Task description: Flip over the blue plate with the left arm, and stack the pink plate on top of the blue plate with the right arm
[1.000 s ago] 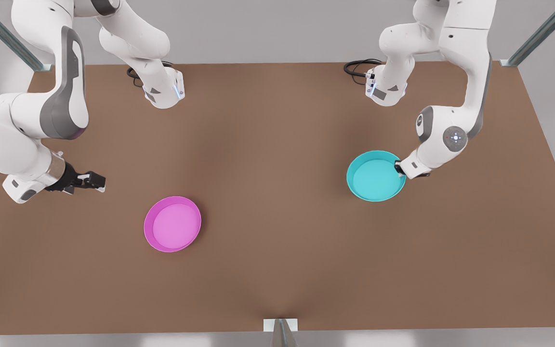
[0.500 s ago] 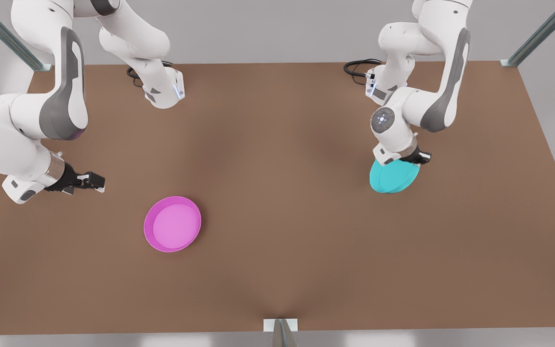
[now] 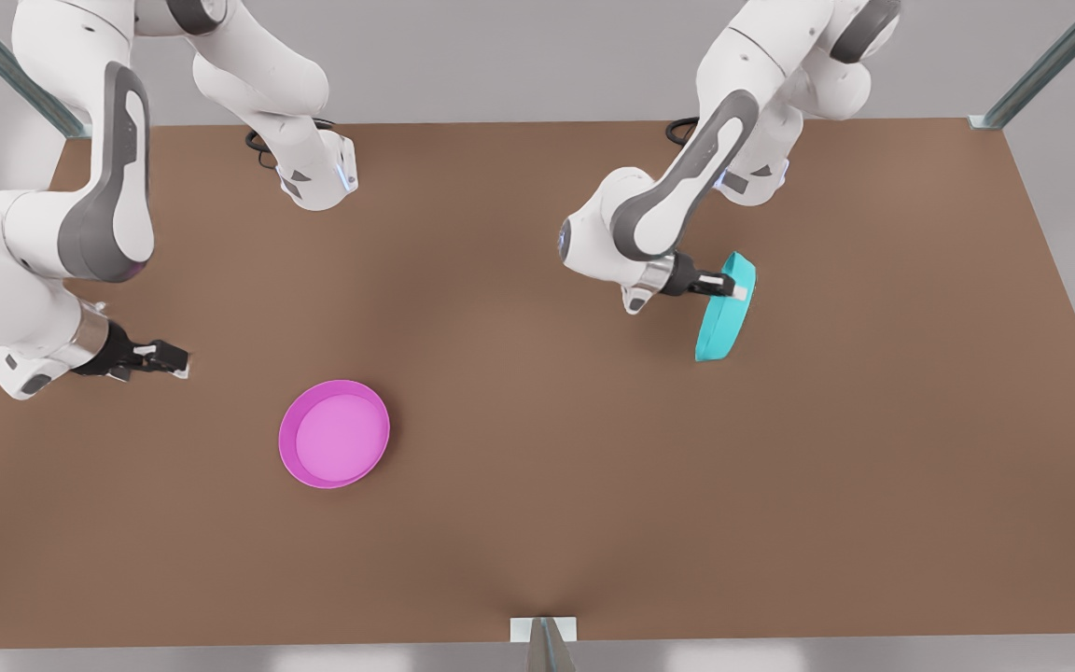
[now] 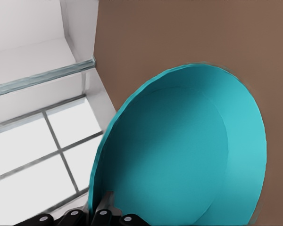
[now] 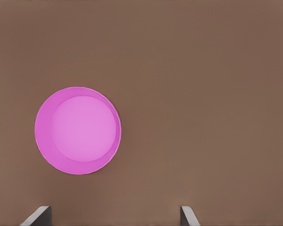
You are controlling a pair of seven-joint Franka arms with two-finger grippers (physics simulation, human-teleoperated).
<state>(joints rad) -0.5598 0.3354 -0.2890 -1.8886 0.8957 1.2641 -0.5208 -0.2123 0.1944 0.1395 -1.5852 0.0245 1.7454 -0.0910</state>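
Fingers of your left gripper (image 3: 729, 287) pinch the blue plate's (image 3: 722, 315) rim, holding it on edge above the bench (image 3: 537, 523). Your right gripper (image 3: 169, 359) waits near the pink plate (image 3: 334, 434), which lies hollow-up, nothing inside; its finger gap I cannot tell.

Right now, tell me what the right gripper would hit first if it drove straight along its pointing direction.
Probably bare brown table. The right gripper points toward the front view's right and downward; the round magenta-pink plastic plate lies nearer the camera, apparently off that line, though depth is uncertain.

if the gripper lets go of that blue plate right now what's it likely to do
The blue plate hangs nearly on edge from the left gripper, pinched at its rim, so it would probably drop and topple flat. Being round, it might roll first. It looks rigid: no sag from that single grip.
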